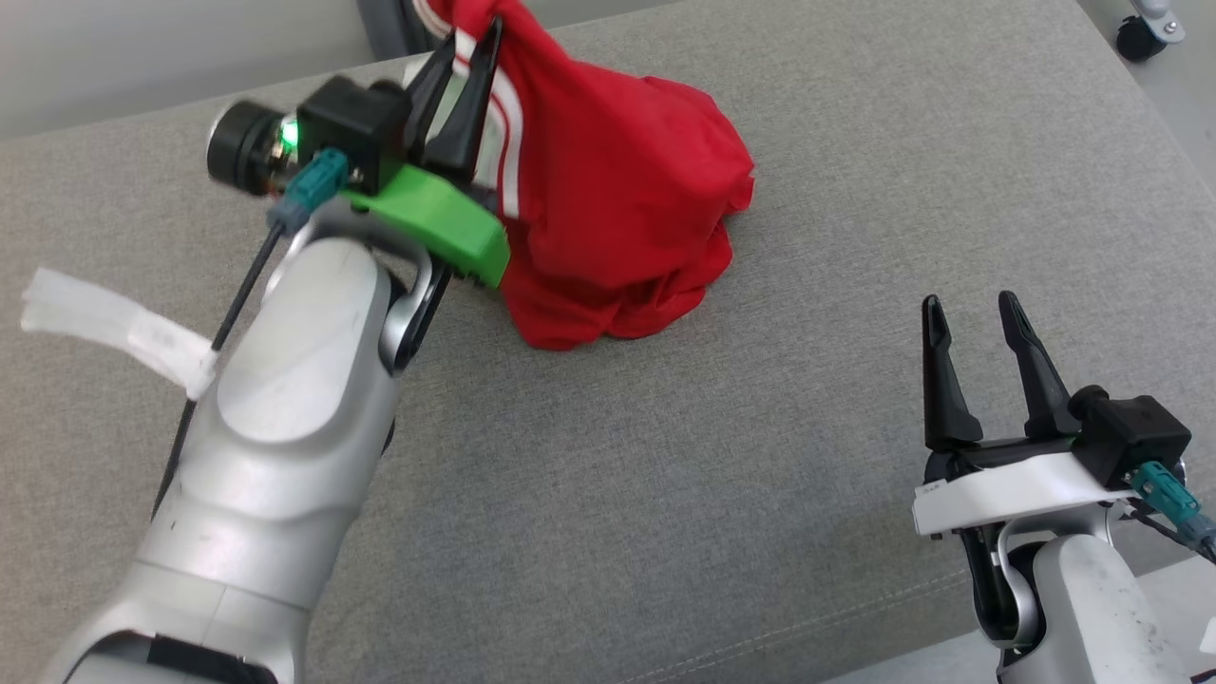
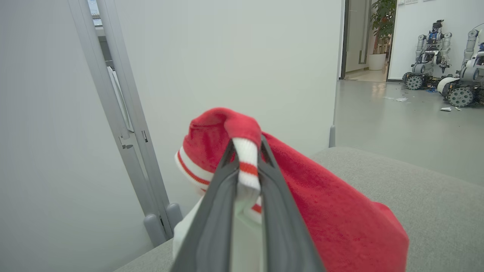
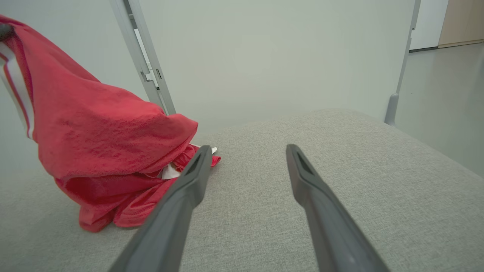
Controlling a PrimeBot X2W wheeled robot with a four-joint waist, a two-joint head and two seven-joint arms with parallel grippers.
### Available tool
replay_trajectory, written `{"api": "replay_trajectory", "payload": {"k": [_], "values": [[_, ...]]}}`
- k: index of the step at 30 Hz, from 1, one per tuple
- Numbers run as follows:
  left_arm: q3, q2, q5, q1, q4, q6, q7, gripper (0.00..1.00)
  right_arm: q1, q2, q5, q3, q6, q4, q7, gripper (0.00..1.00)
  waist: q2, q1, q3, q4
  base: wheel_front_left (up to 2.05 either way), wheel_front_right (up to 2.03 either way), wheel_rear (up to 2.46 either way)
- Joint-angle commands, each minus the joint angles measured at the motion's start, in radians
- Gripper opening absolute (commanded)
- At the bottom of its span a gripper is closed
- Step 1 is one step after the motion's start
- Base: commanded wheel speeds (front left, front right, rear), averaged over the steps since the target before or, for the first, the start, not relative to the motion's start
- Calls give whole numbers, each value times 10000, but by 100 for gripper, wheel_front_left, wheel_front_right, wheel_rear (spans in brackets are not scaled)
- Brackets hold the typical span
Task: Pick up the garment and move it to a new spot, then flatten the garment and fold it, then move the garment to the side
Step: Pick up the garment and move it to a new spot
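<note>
A grey fabric surface [image 1: 665, 475] bears the red garment [image 1: 617, 190], pale wall [image 2: 227, 56] behind.

The garment [image 1: 617, 190] is bright red, its trim [image 2: 245, 151] white crossed by thin red stripes. My left fingers [image 1: 463, 123] are black above a vivid green bracket [image 1: 437, 218], and my right fingers [image 1: 940, 380] are black above a white bracket [image 1: 1007, 489]. My left forearm [image 1: 285, 399] is silver-grey. The cushion [image 1: 665, 475] is a heathered grey weave, and the strip of tape [image 1: 104, 323] is white.
</note>
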State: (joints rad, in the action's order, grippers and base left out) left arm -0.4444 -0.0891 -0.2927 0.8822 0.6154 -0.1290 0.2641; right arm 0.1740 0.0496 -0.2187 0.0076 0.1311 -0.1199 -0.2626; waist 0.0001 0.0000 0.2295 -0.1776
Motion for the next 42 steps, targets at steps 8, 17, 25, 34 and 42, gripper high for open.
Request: {"api": "replay_trajectory", "payload": {"k": [8,17,25,34,42], "values": [[-676,147,-315,3093,-560,-24,-418,0,5,15,-101,135,-7,-134,-34,100,-1,0,-64,-158,0,0,0],[-449,-153,-567,5178,-729,-24,-383,0,-265,15,-156,188,-7,-232,-34,100,-1,0,-315,0,0,0,0],[-285,-486,-809,4636,-890,60,-347,0,-453,12,-80,109,-7,-51,-34,100,-1,0,-468,1070,0,0,0],[25,-1223,-1096,3776,-1476,255,-411,0,-498,18,221,126,-7,26,-34,100,-1,0,-459,2815,0,0,0],[518,-2141,-1351,2681,-1927,596,-490,0,-584,21,524,87,-7,81,-33,100,-1,0,-459,4420,0,0,0]]}}
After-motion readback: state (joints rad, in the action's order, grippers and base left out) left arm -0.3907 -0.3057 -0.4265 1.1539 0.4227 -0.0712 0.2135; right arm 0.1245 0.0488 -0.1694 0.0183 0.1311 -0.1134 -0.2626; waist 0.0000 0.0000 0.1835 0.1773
